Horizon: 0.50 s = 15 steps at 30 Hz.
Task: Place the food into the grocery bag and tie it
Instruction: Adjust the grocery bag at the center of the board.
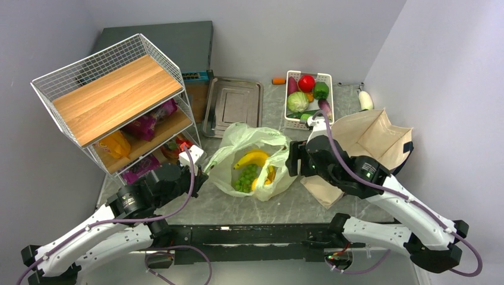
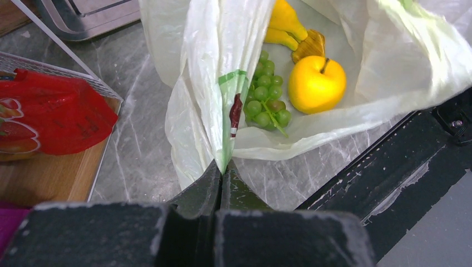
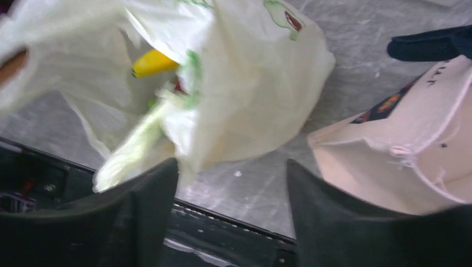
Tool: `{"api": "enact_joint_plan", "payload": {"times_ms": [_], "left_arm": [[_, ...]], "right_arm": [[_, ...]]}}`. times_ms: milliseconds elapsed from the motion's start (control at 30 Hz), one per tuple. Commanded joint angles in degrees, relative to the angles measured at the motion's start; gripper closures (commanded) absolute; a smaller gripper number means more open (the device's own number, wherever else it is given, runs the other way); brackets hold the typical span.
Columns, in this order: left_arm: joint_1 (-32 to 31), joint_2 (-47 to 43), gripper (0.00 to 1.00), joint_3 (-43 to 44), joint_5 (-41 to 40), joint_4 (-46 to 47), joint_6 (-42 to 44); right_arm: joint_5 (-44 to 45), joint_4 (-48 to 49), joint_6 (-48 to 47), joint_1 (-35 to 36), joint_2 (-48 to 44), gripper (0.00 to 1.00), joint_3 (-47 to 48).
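Marble tabletop (image 1: 238, 208) shows in a strip along the near rail (image 1: 238, 229), the pale-green grocery bag (image 1: 264, 141) lying open between wire rack (image 1: 107, 98) and canvas tote (image 1: 371, 133); left gripper (image 2: 221, 175) clamps the bag's rim, right gripper (image 3: 231, 172) gapes unladen beside it; bananas (image 1: 252, 158), grapes (image 1: 245, 176) inside.

Left end effector (image 2: 221, 173): lower centre, fingers pressed together on thin pale-green plastic bag (image 2: 195, 111). Right end effector (image 3: 231, 178): lower frame, fingers parted.

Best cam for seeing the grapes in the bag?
Left wrist: the grapes lie sharp, though partly covered by the held plastic, in the open mouth of the grocery bag, beside a round yellow fruit. Top external shows them small, next to the bananas. In right wrist, blurred plastic hides them.
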Motion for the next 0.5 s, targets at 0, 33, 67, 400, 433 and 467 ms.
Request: {"api": "enact_joint_plan", "payload": {"times_ms": [0, 33, 67, 400, 433, 467], "left_arm": [[-0.2, -0.2, 1.00, -0.1, 0.2, 2.3, 0.5], [-0.3, -0.1, 1.00, -0.1, 0.3, 2.4, 0.5], [-0.2, 0.0, 1.00, 0.0, 0.4, 2.4, 0.5], [-0.2, -0.8, 1.00, -0.1, 0.1, 1.7, -0.2], [-0.3, -1.0, 1.00, -0.1, 0.1, 1.7, -0.3], [-0.2, -1.3, 1.00, -0.1, 0.3, 1.8, -0.3]], "right_arm": [[-0.5, -3.4, 1.5, -0.2, -1.6, 0.17, 0.4], [-1.8, -2.6, 1.1, -0.2, -1.8, 0.14, 1.5], [-3.2, -1.1, 0.6, -0.3, -1.8, 0.12, 2.8], [-18.7, 8.2, 3.4, 1.0, 10.3, 0.09, 13.4], [-18.7, 8.0, 4.2, 1.8, 12.0, 0.10, 14.0], [-18.1, 7.7, 5.1, 3.0, 13.6, 0.11, 14.6]]}}
